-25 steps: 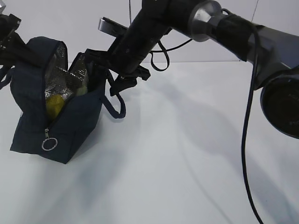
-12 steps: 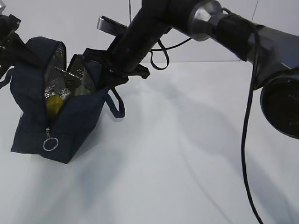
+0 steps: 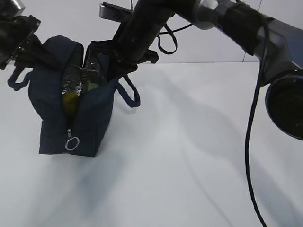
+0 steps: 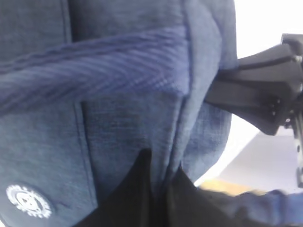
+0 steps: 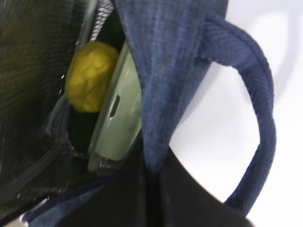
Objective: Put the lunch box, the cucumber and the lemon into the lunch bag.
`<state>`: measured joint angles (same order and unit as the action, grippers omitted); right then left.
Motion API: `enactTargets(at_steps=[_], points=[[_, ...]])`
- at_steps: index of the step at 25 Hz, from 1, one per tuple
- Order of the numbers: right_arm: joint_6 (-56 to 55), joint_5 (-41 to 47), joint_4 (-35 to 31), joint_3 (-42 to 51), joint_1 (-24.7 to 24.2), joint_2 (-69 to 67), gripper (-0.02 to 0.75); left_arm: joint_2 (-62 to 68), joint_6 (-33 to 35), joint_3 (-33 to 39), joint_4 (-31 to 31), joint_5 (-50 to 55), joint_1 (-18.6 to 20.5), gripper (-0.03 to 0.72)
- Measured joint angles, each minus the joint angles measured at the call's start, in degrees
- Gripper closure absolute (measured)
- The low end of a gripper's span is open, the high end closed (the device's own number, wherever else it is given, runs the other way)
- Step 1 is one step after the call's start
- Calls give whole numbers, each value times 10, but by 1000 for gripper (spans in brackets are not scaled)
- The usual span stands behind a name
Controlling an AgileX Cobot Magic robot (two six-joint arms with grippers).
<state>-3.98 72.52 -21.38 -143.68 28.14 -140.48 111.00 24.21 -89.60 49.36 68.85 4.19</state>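
The navy lunch bag (image 3: 90,118) stands on the white table with its top unzipped, held at both sides. My left gripper (image 3: 43,51) is shut on the bag's left wall (image 4: 142,118). My right gripper (image 3: 108,60) is shut on the right wall (image 5: 161,85), next to a loop handle (image 5: 261,118). Inside, the yellow lemon (image 5: 90,75) lies against the pale green lid of the lunch box (image 5: 118,123), which stands on edge. A dark green strip beside them looks like the cucumber (image 5: 83,130). The lemon (image 3: 70,101) also shows through the opening.
The zipper's silver ring pull (image 3: 72,143) hangs at the bag's front end. The right arm (image 3: 227,21) and its black cable (image 3: 251,118) cross the upper right. White table (image 3: 189,156) spreads to the right and front of the bag.
The right gripper closed on the bag's right wall. Both arms then shifted right, carrying the bag with them, and its mouth is narrower.
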Motion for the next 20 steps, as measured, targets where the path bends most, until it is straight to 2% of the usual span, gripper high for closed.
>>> enactTargets(at_steps=[8, 13, 20], points=[[-2, 6, 111, 19, 0, 57, 736, 0, -1, 0, 84, -8, -50, 703], [-2, 6, 187, 107, 0, 132, 737, 0, -1, 0, 139, -13, -67, 703], [-24, 6, 214, 227, -1, 204, 737, 0, -2, 0, 160, -18, -107, 703]])
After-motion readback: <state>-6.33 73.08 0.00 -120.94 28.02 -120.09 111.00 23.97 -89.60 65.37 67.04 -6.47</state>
